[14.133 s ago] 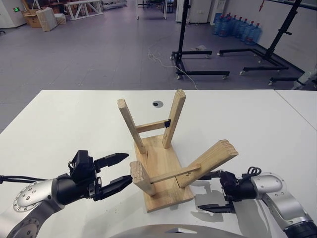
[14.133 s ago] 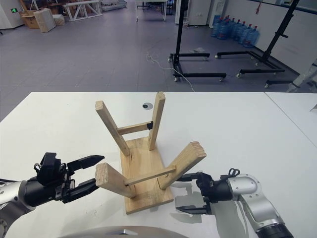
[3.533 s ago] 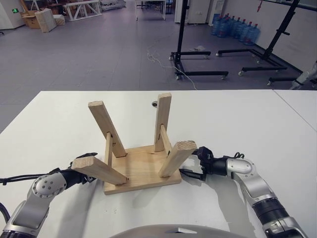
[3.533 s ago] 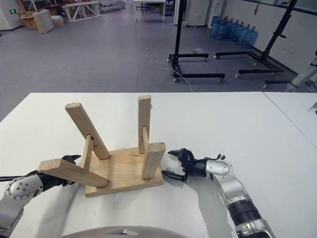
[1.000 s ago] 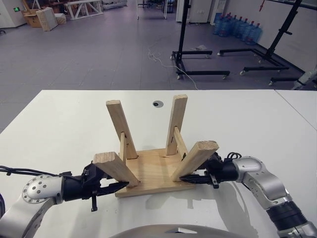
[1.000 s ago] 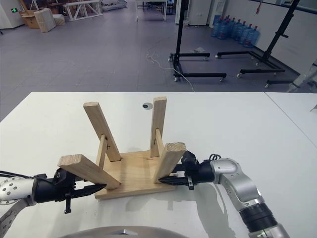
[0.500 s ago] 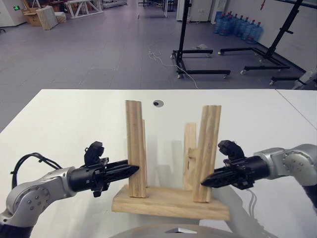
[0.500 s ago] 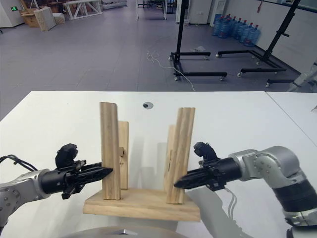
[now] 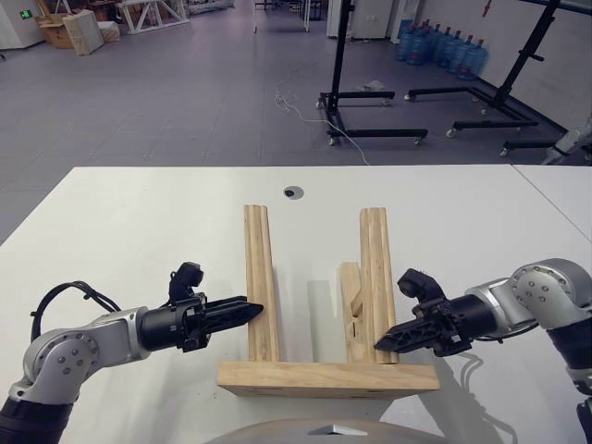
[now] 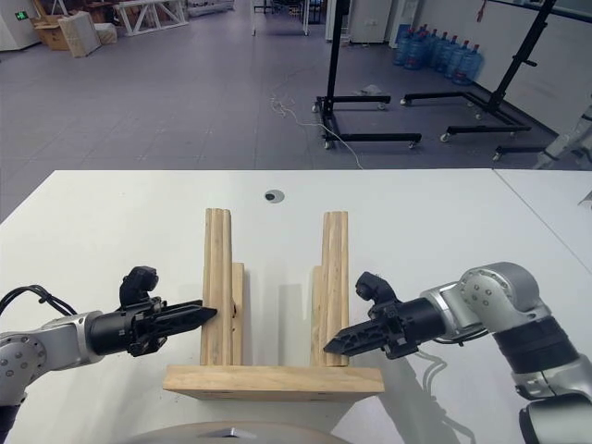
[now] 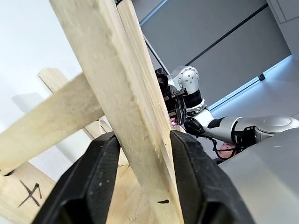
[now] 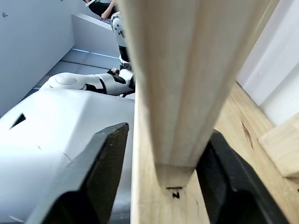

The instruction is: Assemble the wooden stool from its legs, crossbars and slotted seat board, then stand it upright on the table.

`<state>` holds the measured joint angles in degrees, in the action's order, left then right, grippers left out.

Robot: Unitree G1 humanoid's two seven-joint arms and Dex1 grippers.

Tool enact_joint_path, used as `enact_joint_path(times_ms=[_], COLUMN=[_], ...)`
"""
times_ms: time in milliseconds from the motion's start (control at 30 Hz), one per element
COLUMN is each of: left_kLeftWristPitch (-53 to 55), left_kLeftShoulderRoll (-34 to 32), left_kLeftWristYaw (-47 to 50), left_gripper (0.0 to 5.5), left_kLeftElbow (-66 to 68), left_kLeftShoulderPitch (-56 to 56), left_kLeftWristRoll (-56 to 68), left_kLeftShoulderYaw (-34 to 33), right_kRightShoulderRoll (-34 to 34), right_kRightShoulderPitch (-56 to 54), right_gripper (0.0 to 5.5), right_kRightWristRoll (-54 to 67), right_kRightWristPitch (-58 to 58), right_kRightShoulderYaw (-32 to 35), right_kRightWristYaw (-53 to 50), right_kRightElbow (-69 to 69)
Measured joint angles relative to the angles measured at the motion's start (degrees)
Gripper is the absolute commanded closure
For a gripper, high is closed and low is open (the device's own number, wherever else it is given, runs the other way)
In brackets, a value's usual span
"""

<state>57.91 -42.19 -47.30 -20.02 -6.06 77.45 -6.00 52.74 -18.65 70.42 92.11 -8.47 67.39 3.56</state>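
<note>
As both arms let go of the stool at the white counter, assembly itself reads as complete. Legs, crossbars and slotted seat board sit joined as one unit.

On the left, my left pincer is opening around the left leg, one finger on each side face. The left wrist view confirms the wood seated between the fingers, with a crossbar running off from that leg.

At centre, the seat board is on the near side with its edge toward me. The legs point away toward the far side, so the stool is tipped over, not standing. I cannot tell whether the board touches the counter.

On the right, the right leg is being let go by my right pincer, with its fingers on either side of the leg, close to the board.

Remaining work, in my judgement:
- Rotate the unit until the leg ends face down.
- Set all four legs on the counter.
- Release both pincers.

Caution: uneven rotation between the two arms could strain the joints.
</note>
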Motion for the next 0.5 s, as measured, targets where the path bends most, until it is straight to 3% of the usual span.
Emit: enact_joint_path(times_ms=[67, 200, 300, 400, 500], left_kLeftWristPitch=[0.24, 0.8, -1.16, -9.99, -20.92], left_kLeftShoulderRoll=[-0.12, -1.29, -4.35, -7.33, -9.5], left_kLeftWristYaw=[-0.33, -1.85, -6.31, -13.13, -18.64], left_gripper=[3.13, 3.13, 3.13, 3.13, 3.13], left_kLeftElbow=[0.12, 1.01, 1.39, 4.05, 2.84], left_kLeftShoulderPitch=[0.0, -0.1, -3.17, -7.68, -14.03], left_kLeftWristRoll=[0.24, -0.13, -4.24, -14.78, -25.84], left_kLeftShoulderYaw=[-1.24, -3.48, -7.69, -11.54, -14.62], right_kRightShoulderRoll=[-0.03, -1.17, 4.11, 5.84, 6.31], right_kRightShoulderPitch=[-0.98, -2.6, -0.27, 2.8, 6.98], right_gripper=[2.31, 2.31, 2.31, 2.31, 2.31], right_kRightWristRoll=[0.12, -0.85, -4.52, -6.96, -9.89], right_kRightWristPitch=[0.19, -0.52, -5.7, -10.49, -19.49], right_kRightShoulderYaw=[0.79, 4.68, 3.94, 4.6, 10.12], right_kRightWristYaw=[-0.49, -2.16, 2.44, 5.77, 7.34], right_kRightElbow=[-0.87, -5.21, -1.54, -0.66, -0.98])
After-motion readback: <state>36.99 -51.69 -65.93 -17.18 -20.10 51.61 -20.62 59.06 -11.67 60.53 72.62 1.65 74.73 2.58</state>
